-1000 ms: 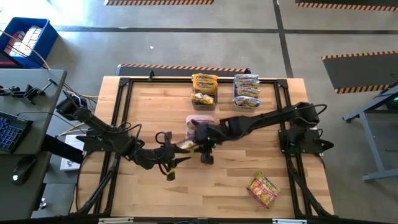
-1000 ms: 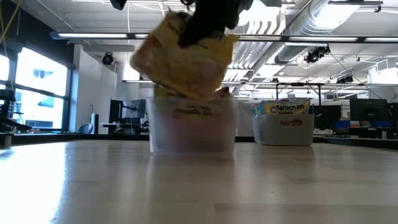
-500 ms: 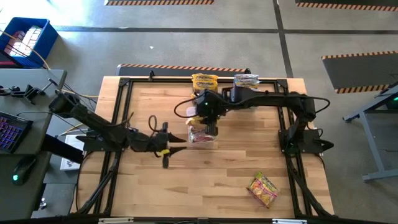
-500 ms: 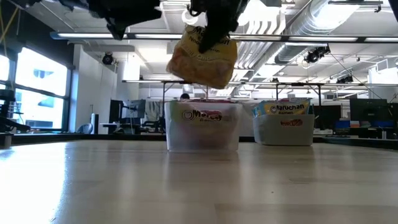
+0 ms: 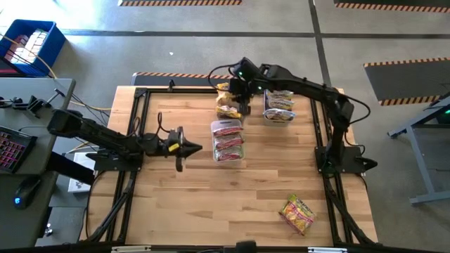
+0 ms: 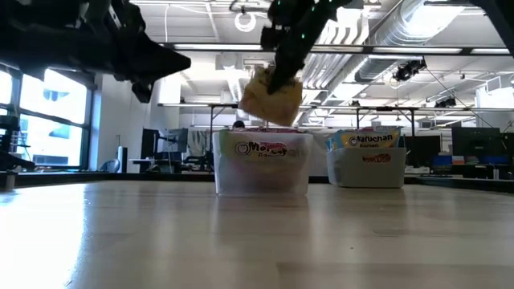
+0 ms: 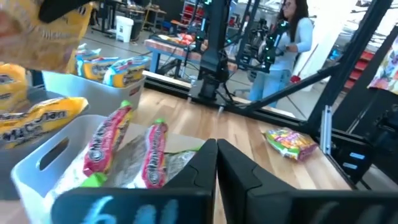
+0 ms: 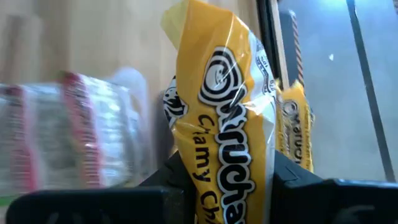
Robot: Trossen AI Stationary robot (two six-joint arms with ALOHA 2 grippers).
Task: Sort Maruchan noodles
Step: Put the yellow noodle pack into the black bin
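While our right gripper [image 5: 238,90] pinches a yellow packet [image 8: 227,118] above the yellow bin [image 5: 231,111] at the desk's far edge (dangling lengthwise), we see the left gripper [image 5: 188,148] closed, empty, mid-desk.

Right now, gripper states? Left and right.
Left gripper: shut, holding nothing, beside the bin of red packets.
Right gripper: shut on a yellow noodle packet, above the bin of yellow packets.
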